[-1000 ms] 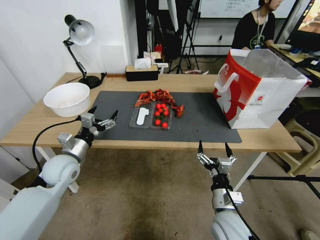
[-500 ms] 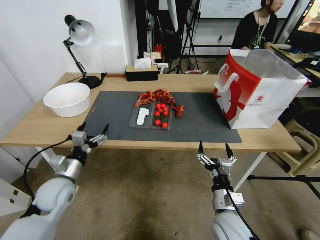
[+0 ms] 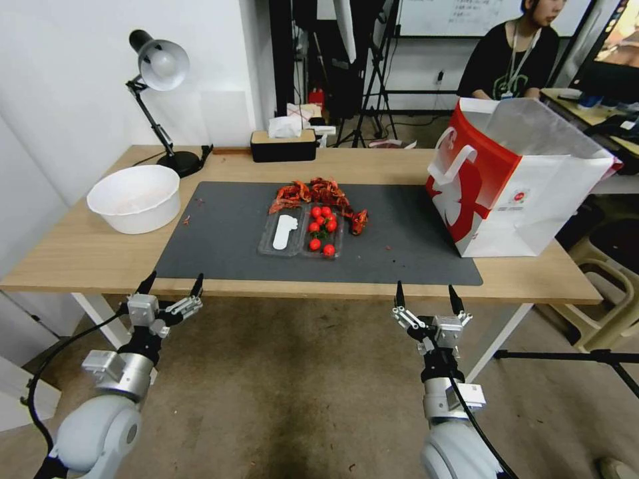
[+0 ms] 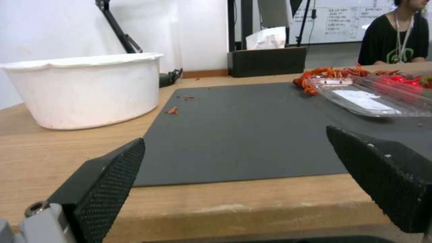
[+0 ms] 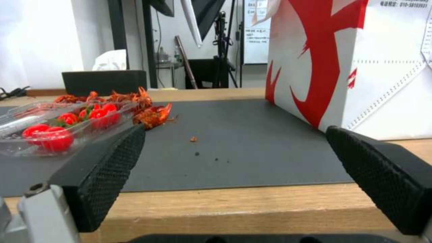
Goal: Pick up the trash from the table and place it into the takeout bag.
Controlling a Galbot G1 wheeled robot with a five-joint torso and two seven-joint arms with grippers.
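Observation:
The trash lies mid-table on the dark mat (image 3: 399, 246): a heap of red crayfish shells (image 3: 318, 192) and, just in front of it, a clear plastic tray (image 3: 301, 234) with cherry tomatoes. A white bowl (image 3: 135, 197) stands on the wood at the left. The takeout bag (image 3: 516, 183) stands upright at the table's right end, mouth open. Both grippers hang in front of the table's front edge. My left gripper (image 3: 172, 283) is open and empty, as is my right gripper (image 3: 426, 290). In the wrist views the tray (image 4: 373, 98) (image 5: 58, 125) and the bag (image 5: 360, 57) lie beyond the open fingers.
A black desk lamp (image 3: 160, 73) stands at the back left and a black tissue box (image 3: 283, 145) at the back centre. Small crumbs dot the mat (image 5: 193, 138). Beside the table's right end are a plastic stool (image 3: 609, 293) and a tripod leg (image 3: 566, 356).
My left arm has drawn back and down from beside the white bowl to the table's front edge, staying open. The right arm has not moved.

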